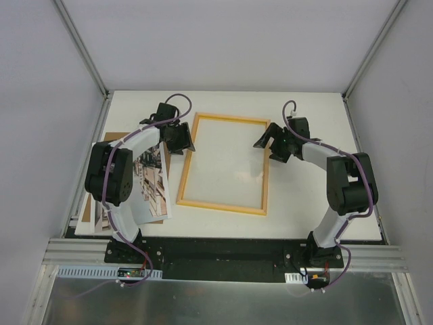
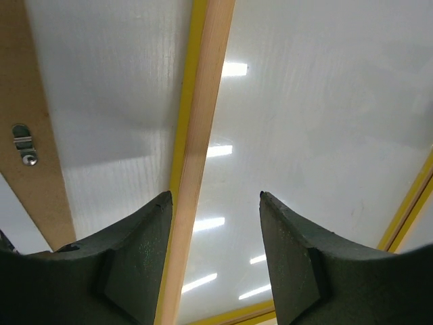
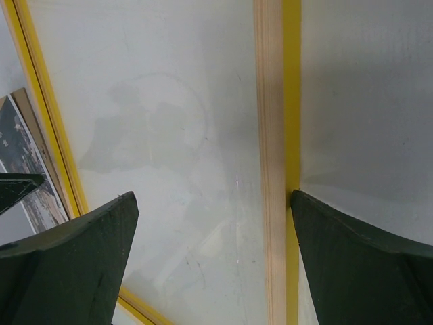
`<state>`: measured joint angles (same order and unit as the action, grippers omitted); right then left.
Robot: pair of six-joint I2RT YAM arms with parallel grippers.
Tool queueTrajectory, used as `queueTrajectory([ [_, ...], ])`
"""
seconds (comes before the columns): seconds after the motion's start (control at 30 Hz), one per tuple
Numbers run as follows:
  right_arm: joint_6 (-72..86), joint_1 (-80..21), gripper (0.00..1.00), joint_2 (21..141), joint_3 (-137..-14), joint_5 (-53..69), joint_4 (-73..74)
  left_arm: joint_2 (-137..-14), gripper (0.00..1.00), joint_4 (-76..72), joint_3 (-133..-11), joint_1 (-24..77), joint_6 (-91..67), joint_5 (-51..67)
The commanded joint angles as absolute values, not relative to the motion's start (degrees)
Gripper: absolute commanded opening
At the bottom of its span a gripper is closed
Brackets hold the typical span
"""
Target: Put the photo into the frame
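The frame (image 1: pixel 224 204) lies flat in the middle of the table, pale wood side up, yellow showing at its edges. My left gripper (image 1: pixel 181 139) is open and straddles the frame's left rail (image 2: pixel 196 135). My right gripper (image 1: pixel 274 143) is open and straddles the right rail (image 3: pixel 274 135). The photo (image 1: pixel 152 186) lies at the left of the table, partly under the left arm, on a brown backing board (image 1: pixel 91 210). A strip of the photo also shows in the right wrist view (image 3: pixel 30 176).
The brown backing board with a metal clip (image 2: pixel 24 143) shows at the left in the left wrist view. White enclosure walls stand around the table. The arm bases sit on a black rail (image 1: pixel 223 254) at the near edge.
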<state>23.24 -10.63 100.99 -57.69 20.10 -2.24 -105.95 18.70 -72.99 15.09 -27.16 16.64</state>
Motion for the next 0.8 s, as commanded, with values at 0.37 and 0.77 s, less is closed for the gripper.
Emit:
queueTrajectory([
  [0.37,14.59,-15.21,0.94,98.35,-63.11,6.16,9.49,-102.3,0.46,20.04,-69.7,17.4,-28.12,6.5],
  [0.77,13.71,-15.47,0.88,98.52,-62.75,4.22,11.34,-99.32,0.4,16.79,-64.34,17.32,-32.43,3.18],
])
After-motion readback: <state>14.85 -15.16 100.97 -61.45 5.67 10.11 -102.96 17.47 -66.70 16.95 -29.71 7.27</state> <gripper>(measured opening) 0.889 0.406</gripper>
